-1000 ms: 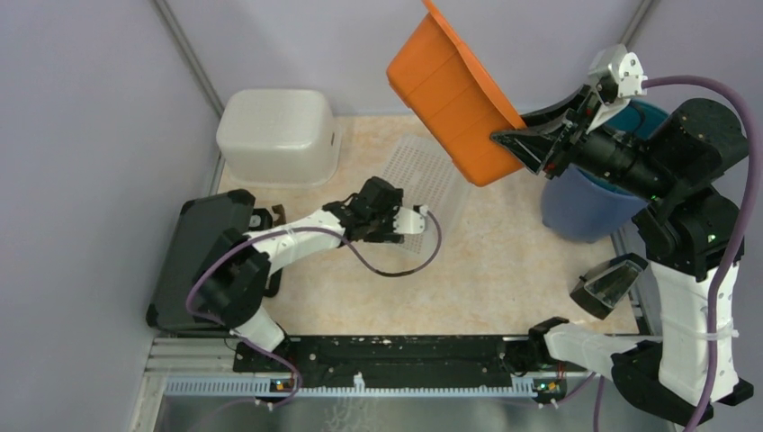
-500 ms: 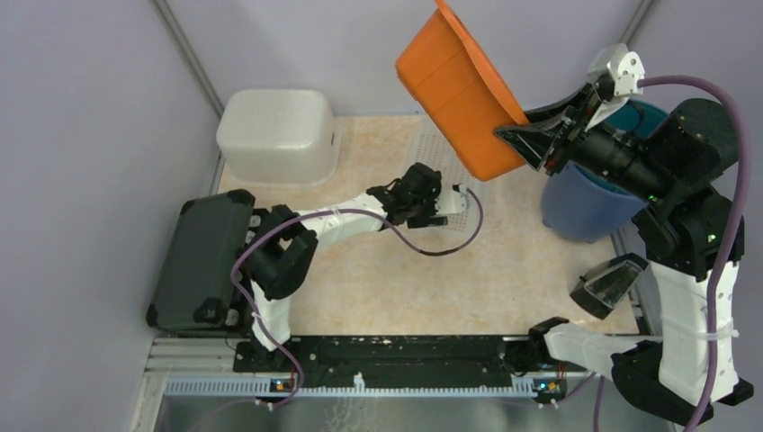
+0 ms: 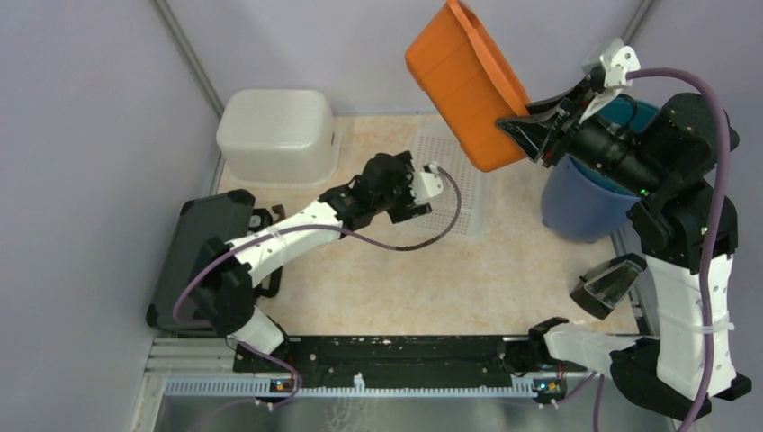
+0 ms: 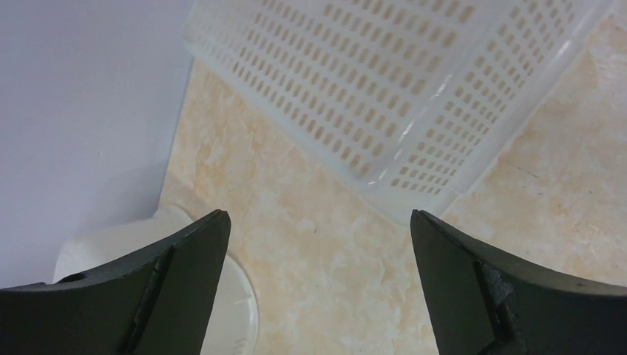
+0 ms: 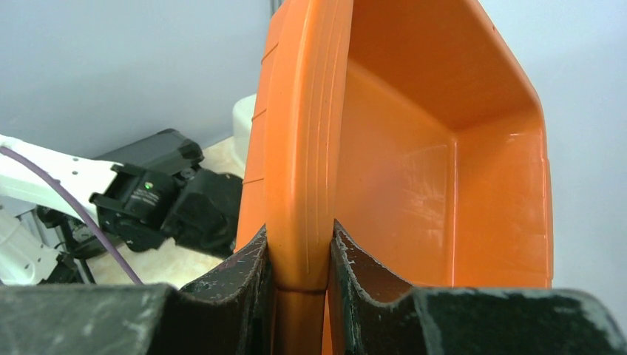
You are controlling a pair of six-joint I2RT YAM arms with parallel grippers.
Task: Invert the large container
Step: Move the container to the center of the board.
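Note:
The large orange container (image 3: 459,85) hangs in the air at the back right, tipped on its side with its opening facing right. My right gripper (image 3: 524,128) is shut on its rim; the right wrist view shows the rim (image 5: 303,148) pinched between my fingers (image 5: 299,240). My left gripper (image 3: 385,183) is open and empty, low over the table beside a white perforated basket (image 3: 445,184). In the left wrist view the jaws (image 4: 318,222) stand wide apart over bare table, with the basket's corner (image 4: 399,96) just ahead.
A white tub (image 3: 279,135) sits upside down at the back left and shows in the left wrist view (image 4: 222,310). A blue bucket (image 3: 580,207) stands at the right under my right arm. A black case (image 3: 198,261) lies at the left edge.
The right gripper has held the orange container about where it was. The left arm swung right towards the basket, then drew back and up a little.

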